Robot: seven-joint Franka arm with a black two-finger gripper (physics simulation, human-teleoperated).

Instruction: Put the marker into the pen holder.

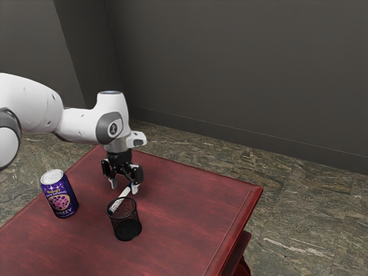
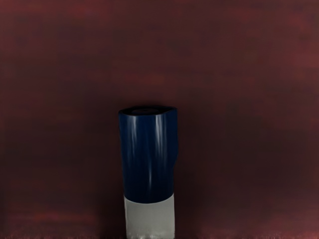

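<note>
A plain dark grey wall (image 1: 247,75) rises behind a mottled stone floor (image 1: 299,230) and a glossy red bench (image 1: 184,213). Above the bench the gripper (image 1: 124,187) is open, its two fingers apart, with the blue-capped, white-bodied marker (image 1: 120,201) outside the pen holder (image 1: 126,225), its blue end close to the fingertips. The black mesh holder stands upright, and a purple drink can (image 1: 60,196) stands toward the exterior view's left.
</note>
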